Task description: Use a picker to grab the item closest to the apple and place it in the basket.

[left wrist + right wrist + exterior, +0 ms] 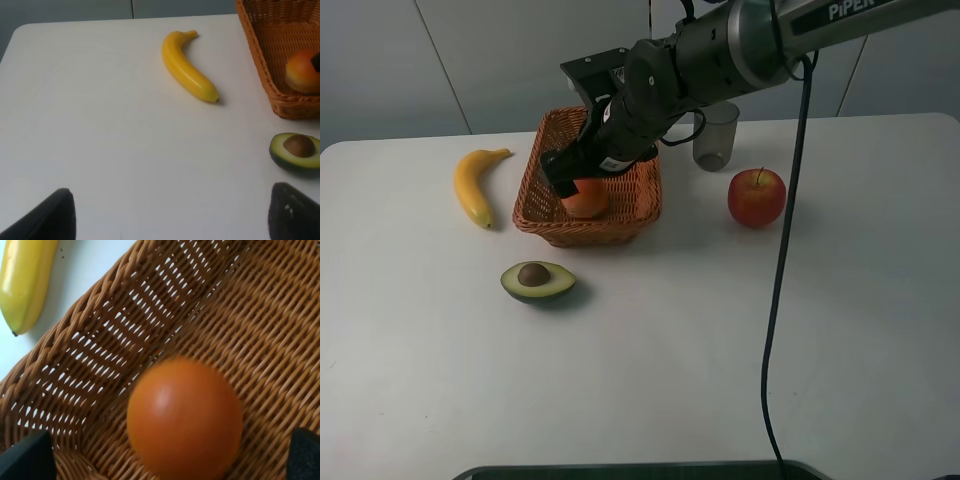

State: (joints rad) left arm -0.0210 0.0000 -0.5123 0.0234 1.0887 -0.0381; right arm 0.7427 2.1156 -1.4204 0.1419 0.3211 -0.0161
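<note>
Reaching in from the far right, the right arm slants down across the middle of the white table (670, 350) and bends its wrist over the wicker basket (630, 215). The right gripper (165, 452) hangs just above the basket's near half, pointing downward. In the right wrist view its two dark fingertips (25, 457) are spread wide apart. The orange (585, 198) sits between them, and neither tip touches it. The orange lies inside the basket, close to the near wall, and is the only thing in it. The left gripper (175, 212) hovers low over bare table to the left, its fingers likewise apart and holding nothing. A clear cup (716, 135) stands upright just beyond the basket's far right corner; its contents cannot be made out. The apple (756, 196) rests on the table right of the basket. The banana (472, 185) lies left of the basket, and the avocado half (537, 281) sits nearer, pit side up.
</note>
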